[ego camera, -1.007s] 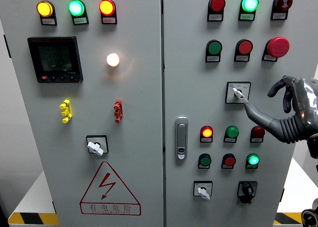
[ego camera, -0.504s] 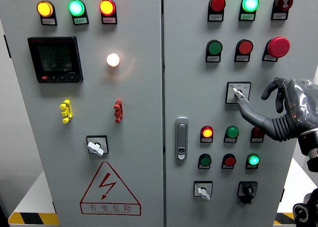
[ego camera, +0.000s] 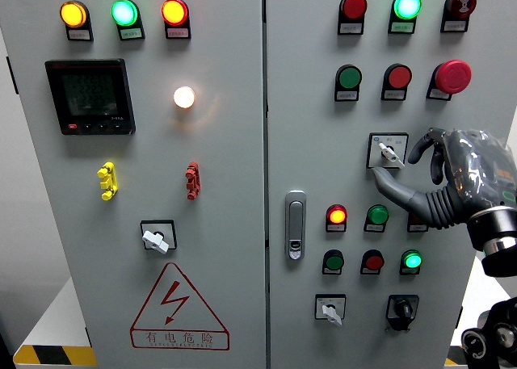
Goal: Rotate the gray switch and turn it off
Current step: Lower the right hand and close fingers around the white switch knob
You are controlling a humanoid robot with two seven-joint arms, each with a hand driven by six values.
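Gray cabinet doors fill my view as my right hand (ego camera: 440, 175), fingers loosely curled and holding nothing, nears the gray switch (ego camera: 388, 151) from four o'clock; next I pinch and twist.

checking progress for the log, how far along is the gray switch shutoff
Done: the right robot hand has reached the gray switch on the right door. In hand: its fingers are spread beside the knob, the thumb just below it, no grip closed yet. Left: grasp and rotate it; the handle points down-right. The left arm is out of view.
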